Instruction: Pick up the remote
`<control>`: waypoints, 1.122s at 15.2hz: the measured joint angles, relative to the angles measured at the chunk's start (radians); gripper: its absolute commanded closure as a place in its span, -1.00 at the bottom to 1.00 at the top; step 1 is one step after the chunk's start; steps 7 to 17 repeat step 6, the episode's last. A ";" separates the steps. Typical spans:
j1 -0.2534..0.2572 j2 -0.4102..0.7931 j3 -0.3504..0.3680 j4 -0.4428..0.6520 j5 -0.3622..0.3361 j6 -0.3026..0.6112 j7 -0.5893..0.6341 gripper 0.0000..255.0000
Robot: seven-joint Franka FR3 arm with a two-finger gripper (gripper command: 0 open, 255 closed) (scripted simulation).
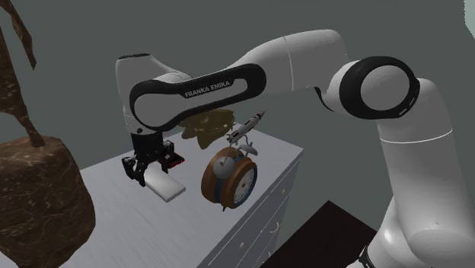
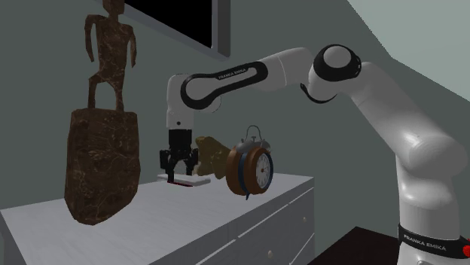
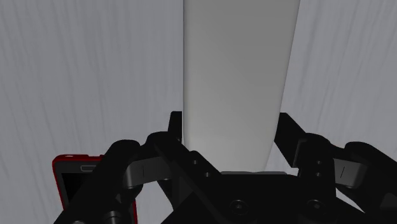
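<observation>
Nearest us, the black gripper [image 3: 231, 124] clasps one flat white remote [image 3: 238, 63] on the pale grey dresser [image 1: 114, 221], beside one red-cased phone [image 3: 70, 181] and one round brown clock [image 1: 230, 179], with grey-green walls [image 1: 114, 30] behind.

Grey-green walls [image 1: 91, 30]; pale dresser [image 2: 188, 218]; dark floor [image 1: 320, 228].

The pale grey dresser [image 1: 129, 221] carried a flat white remote [image 1: 167, 186], a red-edged phone [image 1: 176, 161] just beside it, a round alarm clock [image 1: 230, 177] toward the shoulder view's right and a brown statue [image 1: 38, 198] at its left.
</observation>
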 measured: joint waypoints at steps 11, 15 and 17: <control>0.004 -0.012 0.005 0.055 0.008 -0.066 -0.008 1.00; 0.004 -0.012 0.005 0.055 0.008 -0.066 -0.008 1.00; 0.004 -0.012 0.005 0.055 0.008 -0.066 -0.008 1.00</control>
